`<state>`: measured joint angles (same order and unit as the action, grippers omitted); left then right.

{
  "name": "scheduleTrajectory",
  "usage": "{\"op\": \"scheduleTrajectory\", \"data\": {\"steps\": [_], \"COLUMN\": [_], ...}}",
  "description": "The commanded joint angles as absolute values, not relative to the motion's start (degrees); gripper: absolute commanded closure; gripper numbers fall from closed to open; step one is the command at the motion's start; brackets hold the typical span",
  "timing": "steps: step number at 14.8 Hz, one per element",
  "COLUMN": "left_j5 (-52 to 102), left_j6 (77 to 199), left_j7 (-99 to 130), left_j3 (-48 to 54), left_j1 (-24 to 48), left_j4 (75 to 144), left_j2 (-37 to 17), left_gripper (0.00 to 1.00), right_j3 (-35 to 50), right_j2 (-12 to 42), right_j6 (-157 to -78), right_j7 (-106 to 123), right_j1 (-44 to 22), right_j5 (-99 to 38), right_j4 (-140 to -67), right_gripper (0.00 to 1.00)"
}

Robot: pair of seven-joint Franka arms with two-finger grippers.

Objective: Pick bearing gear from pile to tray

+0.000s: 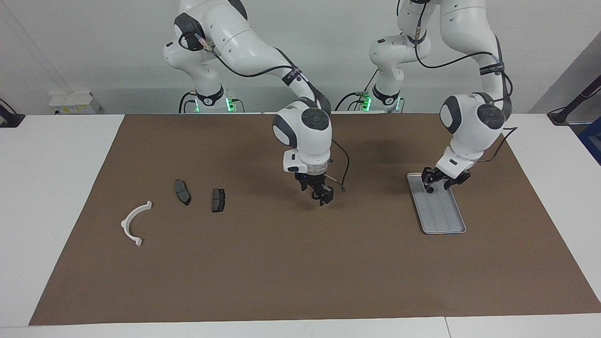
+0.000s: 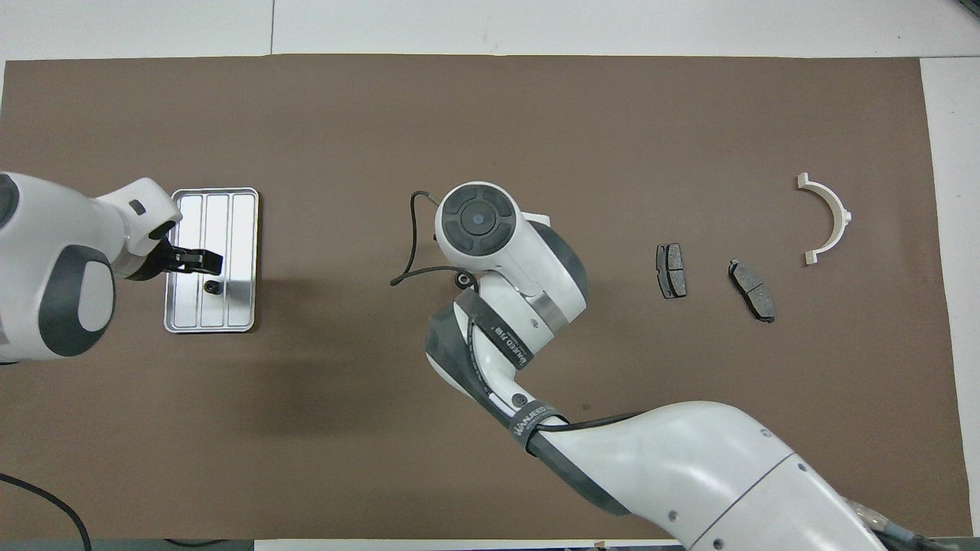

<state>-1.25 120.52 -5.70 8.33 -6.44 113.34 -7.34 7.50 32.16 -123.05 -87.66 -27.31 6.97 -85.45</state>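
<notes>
Silver tray [image 2: 245, 200] toward the left arm's end already carries a small dark ring [image 2: 210, 288]; left gripper [image 2: 200, 262] hangs over it, fingers parted (released, I judge). A careless retreat could nudge it. Right gripper [image 1: 323, 193], mid-mat, grip unreadable.

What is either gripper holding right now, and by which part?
Nothing visibly. The left gripper hangs over the tray, a small black ring lying in it; the right gripper hangs over another small black ring on the mat.
</notes>
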Motion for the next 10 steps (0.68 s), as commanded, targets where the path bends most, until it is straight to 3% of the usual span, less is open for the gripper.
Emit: {"op": "scheduleTrajectory", "data": {"steps": [1,6,10], "left_j5": [-0.9,-1.8,-4.2], "left_j6": [107.9,111.7,115.9], "left_j7": [7.8,40.3,50.1], "left_j3": [9.1,9.2,9.1], "left_j1": [0.1,20.4,28.9], "left_j4": [98.7,96.9,98.0], "left_j2": [-7.6,-8.4,-14.0], "left_gripper": [0.00,0.02,0.05], "right_j3": [9.0,9.0,8.8], "right_j2": [26.7,22.1,19.6], "right_j6": [-119.5,-112.6,-105.8], "right_j7": [-80.5,-46.8,-17.6], "right_j1": [-21.0,-10.2,-1.4], "right_j5": [4.2,-1.6,-1.4], "right_j4": [-85.3,-85.5,-85.8], "right_gripper": [0.00,0.00,0.00]}}
